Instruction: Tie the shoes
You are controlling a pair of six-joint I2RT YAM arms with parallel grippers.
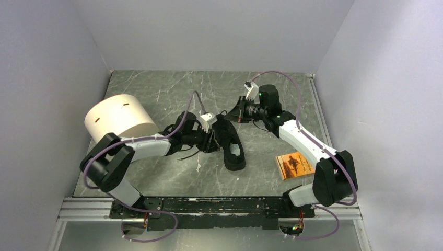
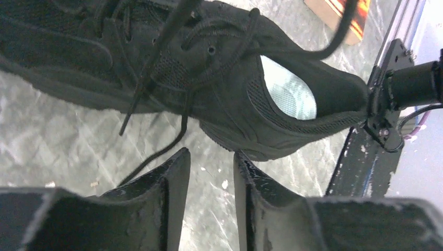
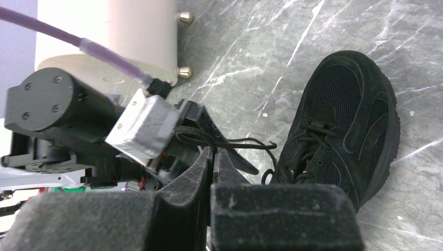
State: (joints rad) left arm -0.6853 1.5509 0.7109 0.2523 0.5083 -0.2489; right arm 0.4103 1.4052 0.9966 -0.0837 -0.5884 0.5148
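The black sneaker [image 1: 233, 145] lies on the marble table between both arms, heel toward the near edge, pale insole showing [image 2: 290, 94]. My right gripper [image 1: 236, 112] hovers past the shoe's toe end and is shut on a thin black lace [image 3: 245, 141] at its fingertips [image 3: 214, 150]; the shoe [image 3: 345, 125] lies below it, toward the near edge. My left gripper [image 1: 211, 140] is at the shoe's left side, jaws apart and empty [image 2: 211, 157], just short of the sole. Another loose lace [image 2: 156, 152] trails on the table by its left finger.
A beige cylinder [image 1: 117, 117] stands at the left, behind my left arm. An orange booklet [image 1: 294, 164] lies at the right by my right arm. Grey walls close in three sides; a metal rail [image 1: 209, 204] runs along the near edge.
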